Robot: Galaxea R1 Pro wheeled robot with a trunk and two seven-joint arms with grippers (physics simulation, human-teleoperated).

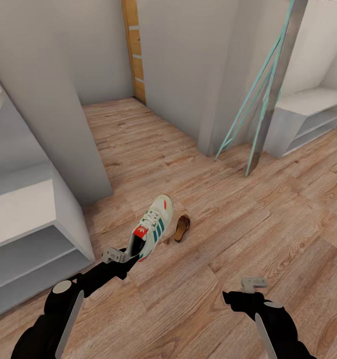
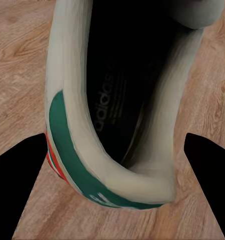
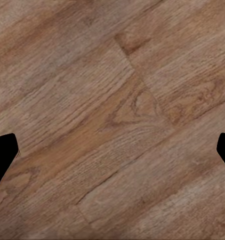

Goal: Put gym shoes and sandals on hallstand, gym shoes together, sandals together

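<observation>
Pick-up stage, first shoe in hand. The left gripper (image 1: pixel 130 255) is at the heel of one gym shoe (image 1: pixel 152 227), which appears raised off the corridor floor (image 1: pixel 268 214), toe pointing far; the left wrist view looks straight into the shoe's opening (image 2: pixel 115 100), heel collar between the two dark fingers (image 2: pixel 17 170), so the grip is judged to be closed on the heel rim, though the contact itself is hidden. One sandal (image 1: pixel 182 228) lies on the floor just right of the shoe, apart from it; the second gym shoe and second sandal cannot be made out. The right gripper (image 1: pixel 252 286) hangs over bare planks at near right, fingers spread wide and holding nothing, as the right wrist view confirms. A pale shelf unit (image 1: pixel 34 239) stands at near left, and a similar one (image 1: pixel 308 117) at far right beyond a teal-framed post (image 1: pixel 268 94); which is the hallstand cannot be told for certain. Next move, as judged: carry the shoe to the rack and set it fully on a surface, leaving room beside it for its mate.
</observation>
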